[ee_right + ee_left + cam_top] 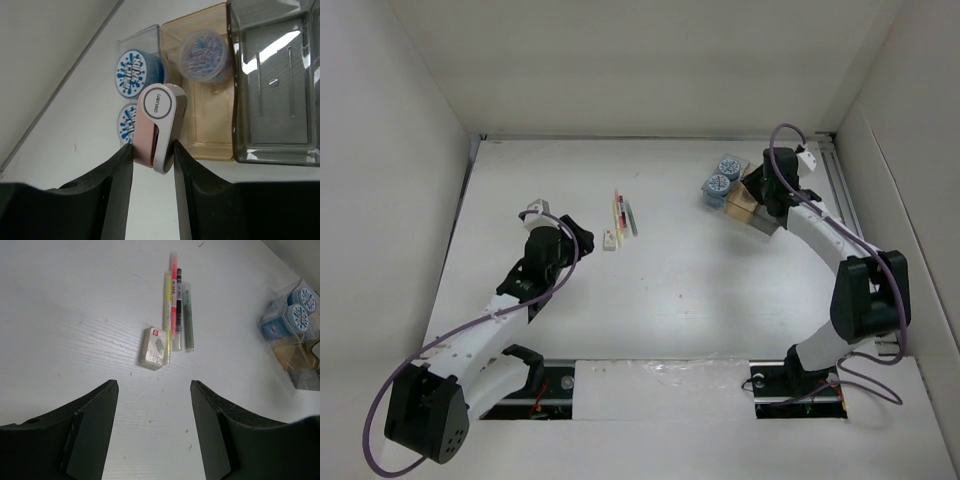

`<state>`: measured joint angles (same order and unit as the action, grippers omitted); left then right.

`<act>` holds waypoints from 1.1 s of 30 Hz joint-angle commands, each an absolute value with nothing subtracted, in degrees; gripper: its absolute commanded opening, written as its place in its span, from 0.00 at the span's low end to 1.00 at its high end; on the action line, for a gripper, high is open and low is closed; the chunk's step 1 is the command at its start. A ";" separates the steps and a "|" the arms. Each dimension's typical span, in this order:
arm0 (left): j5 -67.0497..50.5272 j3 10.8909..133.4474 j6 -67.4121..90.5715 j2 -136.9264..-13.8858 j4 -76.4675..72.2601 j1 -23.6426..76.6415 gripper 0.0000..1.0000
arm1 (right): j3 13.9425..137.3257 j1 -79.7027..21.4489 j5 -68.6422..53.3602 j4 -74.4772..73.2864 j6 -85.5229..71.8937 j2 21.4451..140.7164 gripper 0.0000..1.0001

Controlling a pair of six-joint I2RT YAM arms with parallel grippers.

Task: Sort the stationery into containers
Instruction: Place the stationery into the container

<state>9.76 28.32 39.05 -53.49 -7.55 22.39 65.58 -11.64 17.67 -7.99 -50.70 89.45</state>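
Note:
My right gripper (151, 149) is shut on a pink and white rounded case (160, 120), held above the containers (745, 208). Below it, the pale blue compartment (150, 37) holds two blue patterned discs (131, 67). The tan compartment (210, 127) holds a round tub of coloured clips (205, 49), and nothing lies in the dark grey compartment (272, 95). My left gripper (154, 385) is open over bare table, short of a small pale box (154, 346). Yellow, red and grey-green sticks (173, 305) lie side by side just beyond that box.
The tray sits at the table's far right near the side wall (880, 120). White walls enclose the table on the left, back and right. The sticks (623, 213) and box (610, 240) lie mid-table, between the two arms.

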 commanded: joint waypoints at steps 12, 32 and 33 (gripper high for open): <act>8.26 31.03 37.71 -54.40 -10.55 22.41 0.57 | 67.94 -8.17 12.40 -6.15 -50.10 97.21 0.25; 8.26 31.03 37.71 -53.26 -10.55 22.41 0.57 | 66.10 -12.56 16.44 -7.13 -49.58 89.30 0.37; 8.26 31.03 37.71 -52.57 -10.55 22.41 0.57 | 66.09 -15.18 16.44 -7.12 -49.57 88.69 0.28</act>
<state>8.58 28.64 38.44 -54.46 -8.36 22.39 65.73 -10.94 15.11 -8.56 -50.37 92.64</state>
